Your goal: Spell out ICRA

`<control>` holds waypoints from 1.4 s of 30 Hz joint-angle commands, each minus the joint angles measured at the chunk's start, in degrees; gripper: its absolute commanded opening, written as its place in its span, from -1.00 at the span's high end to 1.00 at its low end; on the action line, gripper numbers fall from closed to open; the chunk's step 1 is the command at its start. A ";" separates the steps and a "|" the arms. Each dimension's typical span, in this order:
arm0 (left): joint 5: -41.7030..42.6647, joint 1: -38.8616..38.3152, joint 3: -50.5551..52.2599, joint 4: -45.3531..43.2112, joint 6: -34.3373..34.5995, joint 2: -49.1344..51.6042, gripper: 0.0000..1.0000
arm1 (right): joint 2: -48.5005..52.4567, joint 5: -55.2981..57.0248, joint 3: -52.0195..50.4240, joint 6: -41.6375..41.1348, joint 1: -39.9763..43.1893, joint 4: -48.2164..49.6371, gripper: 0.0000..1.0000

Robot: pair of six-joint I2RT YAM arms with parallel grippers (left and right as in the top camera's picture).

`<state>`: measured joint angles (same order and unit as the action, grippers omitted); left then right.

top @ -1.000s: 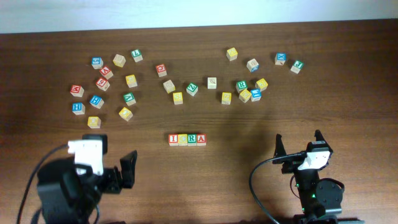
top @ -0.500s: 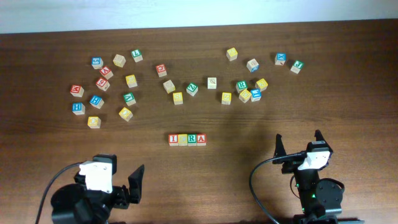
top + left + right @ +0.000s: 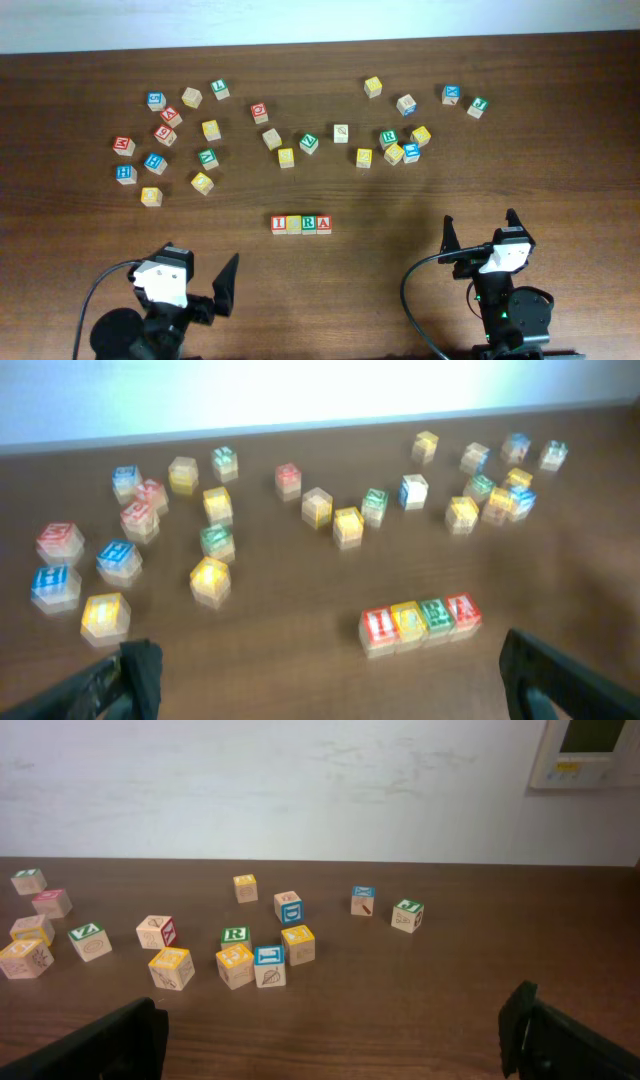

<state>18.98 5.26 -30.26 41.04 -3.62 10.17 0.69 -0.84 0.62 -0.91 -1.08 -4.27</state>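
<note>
Four letter blocks stand side by side in a row [image 3: 301, 224] at the middle of the brown table: red I, yellow C, green R, red A. The left wrist view shows the same row [image 3: 420, 622], a little blurred. My left gripper [image 3: 198, 278] is near the front edge, left of and below the row, open with nothing between its fingers; it also shows in its own view [image 3: 325, 680]. My right gripper [image 3: 481, 230] is at the front right, open and empty, and its wrist view [image 3: 335, 1035] shows only bare table between the fingers.
Loose letter blocks lie scattered across the far half of the table: a cluster at the left [image 3: 165, 135], some in the middle [image 3: 300, 140] and a group at the right [image 3: 410, 130]. The nearest of the right group is a blue block [image 3: 268, 966]. A white wall lies beyond the far edge.
The left arm has drawn back toward the front edge and swung its gripper to the right. The right arm and the blocks have not moved.
</note>
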 commanded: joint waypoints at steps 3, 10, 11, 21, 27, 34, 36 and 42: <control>1.88 -0.24 8.76 -11.67 2.99 -5.86 -0.98 | -0.48 0.68 -0.31 -0.20 0.39 -0.39 -0.97; -5.51 -0.24 16.20 -28.44 11.15 -9.88 -0.98 | -0.48 0.68 -0.31 -0.20 0.39 -0.39 -0.97; -5.51 -0.24 16.98 -30.34 11.15 -9.88 -0.99 | -0.48 0.70 -0.31 -0.20 0.39 -0.39 -0.97; -14.34 -4.24 29.40 -50.03 10.43 -9.90 -0.98 | -0.48 0.68 -0.31 -0.20 0.39 -0.39 -0.97; -14.38 -1.92 29.79 -47.89 9.03 -9.90 -0.98 | -0.48 0.70 -0.31 -0.20 0.39 -0.39 -0.97; -18.53 -1.92 29.79 -36.33 6.54 -9.90 -0.98 | -0.48 0.68 -0.31 -0.20 0.39 -0.39 -0.97; -19.69 -1.92 29.79 -36.24 5.81 -9.90 -0.98 | -0.48 0.68 -0.31 -0.20 0.39 -0.39 -0.97; -20.76 -1.70 29.79 -36.24 5.05 -9.90 -0.98 | -0.48 0.68 -0.31 -0.20 0.39 -0.39 -0.97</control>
<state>-0.71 3.03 -0.62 4.38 2.68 0.62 0.69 -0.84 0.62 -1.08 -1.08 -4.27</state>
